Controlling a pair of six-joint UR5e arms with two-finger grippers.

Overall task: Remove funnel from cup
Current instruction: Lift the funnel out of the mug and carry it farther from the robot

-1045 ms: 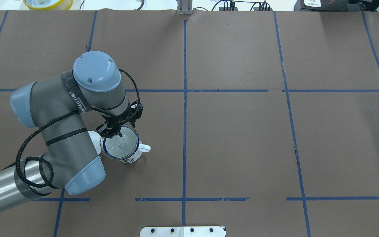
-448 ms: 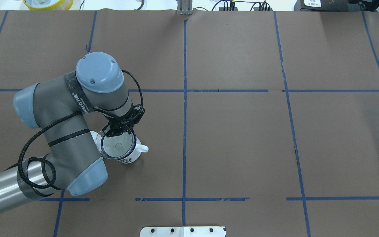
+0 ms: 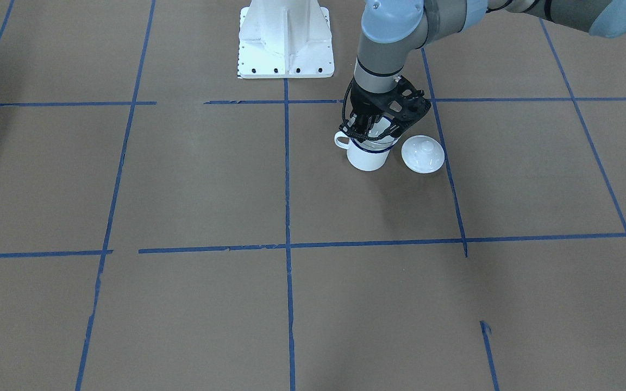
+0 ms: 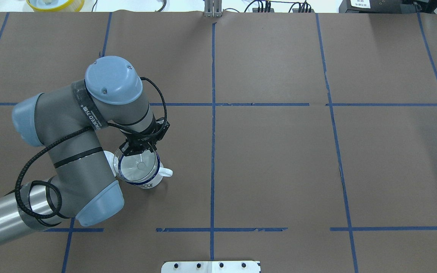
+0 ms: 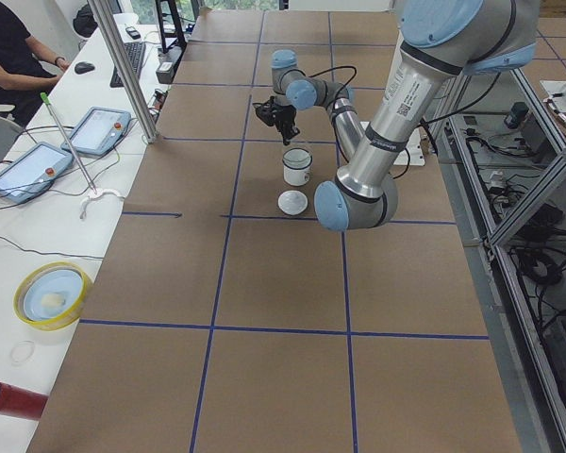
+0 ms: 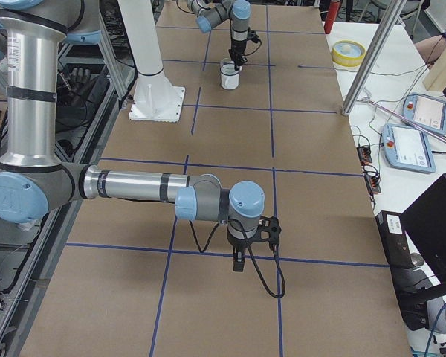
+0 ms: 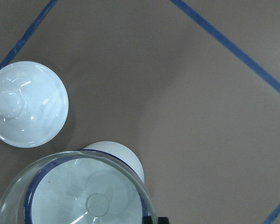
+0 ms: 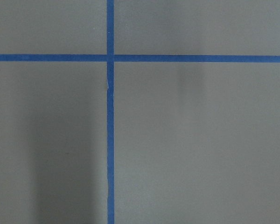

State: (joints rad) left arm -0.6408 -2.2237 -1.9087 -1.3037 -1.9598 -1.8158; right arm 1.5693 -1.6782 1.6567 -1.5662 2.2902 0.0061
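Note:
The clear funnel [image 4: 137,167] stands in the mouth of the white mug with a blue rim [image 4: 153,182], left of the table's middle. My left gripper [image 4: 138,150] is shut on the funnel's far rim and holds it slightly off-centre over the cup. The front-facing view shows the gripper [image 3: 370,132] right above the cup [image 3: 367,156]. In the left wrist view the funnel [image 7: 84,196] fills the lower left, with the cup's blue rim seen through it. My right gripper [image 6: 238,260] hangs over bare table far from the cup; it is open.
A white domed lid with a knob [image 3: 423,155] lies on the table right beside the cup, also seen in the left wrist view [image 7: 28,105]. My left arm's elbow [image 4: 70,151] looms over that spot. A yellow dish [image 4: 55,3] sits beyond the far edge.
My left gripper has shut on the funnel's far rim. The funnel has shifted slightly left over the cup, and the arm has moved a little.

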